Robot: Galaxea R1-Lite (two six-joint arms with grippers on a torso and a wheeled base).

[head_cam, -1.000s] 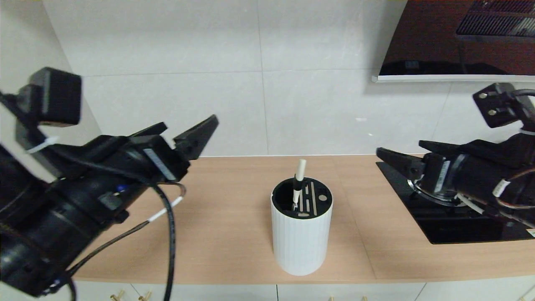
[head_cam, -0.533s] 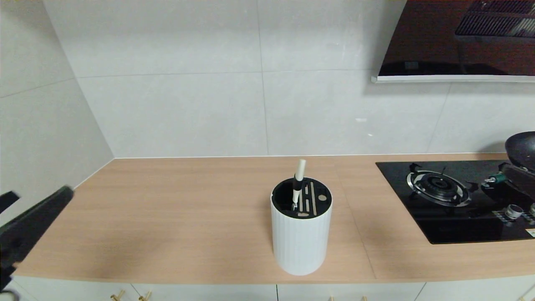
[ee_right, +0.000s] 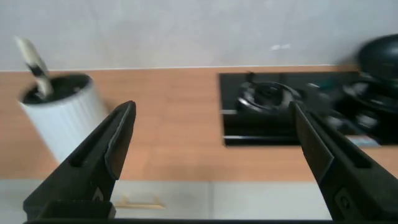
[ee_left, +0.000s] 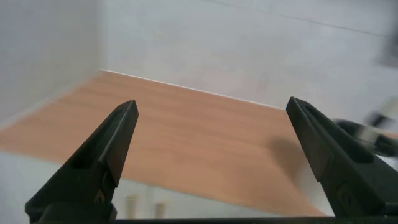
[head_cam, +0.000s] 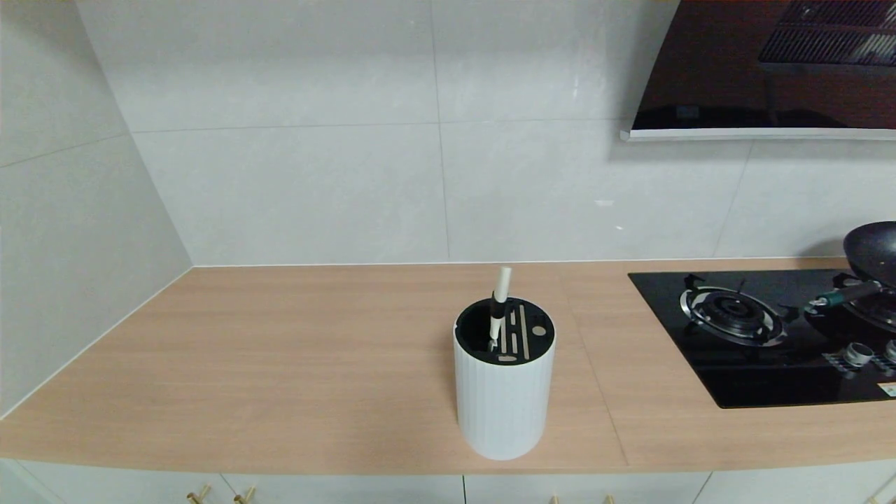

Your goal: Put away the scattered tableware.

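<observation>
A white ribbed cylindrical holder [head_cam: 504, 392] with a black slotted top stands near the front edge of the wooden countertop [head_cam: 315, 364]. A utensil with a white handle [head_cam: 500, 297] sticks up out of the holder, leaning slightly. In the right wrist view the holder [ee_right: 59, 121] and the utensil's handle [ee_right: 31, 59] lie beyond my right gripper [ee_right: 211, 134], which is open with nothing between its fingers. My left gripper [ee_left: 211, 134] is open too, held in front of the countertop's edge with nothing in it.
A black gas hob [head_cam: 763, 336] with burners is set into the counter at the right, with a dark pan [head_cam: 871, 248] on it. A range hood [head_cam: 763, 70] hangs above. Tiled walls close the back and left. Cabinet fronts with brass handles [head_cam: 217, 495] sit below the counter.
Both arms have drawn back out of the head view, the left one leaving last at the lower left. The holder and utensil have not moved.
</observation>
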